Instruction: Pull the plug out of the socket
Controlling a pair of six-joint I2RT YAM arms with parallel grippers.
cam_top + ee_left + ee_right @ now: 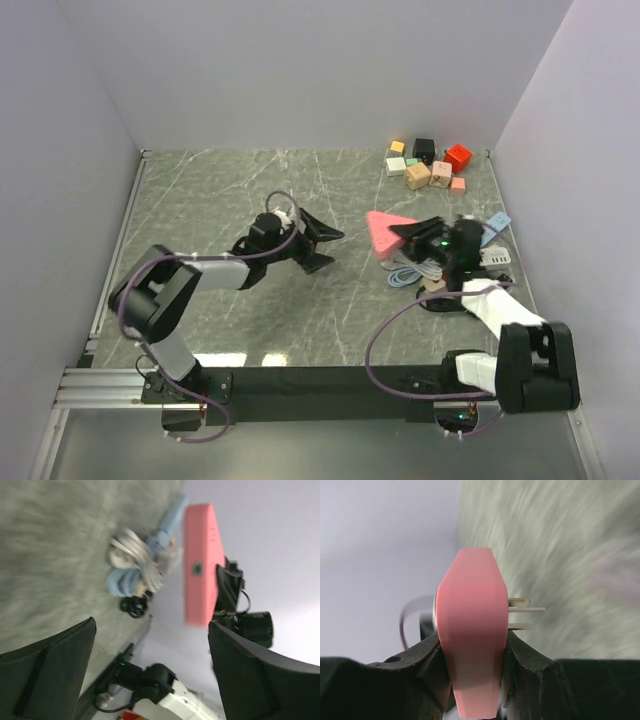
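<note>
Motion blur smears the table and coiled cable, and right fingers hide the sides of the plug

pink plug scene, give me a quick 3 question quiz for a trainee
1. True or false: the left gripper is shut on the pink plug.
2. Which view shows the plug's bare metal prongs? A top external, B left wrist, C right wrist.
3. Fill in: the coloured blocks sit at the far ____ corner of the table.

Key: 1 false, the right gripper holds it; 2 C; 3 right.
</note>
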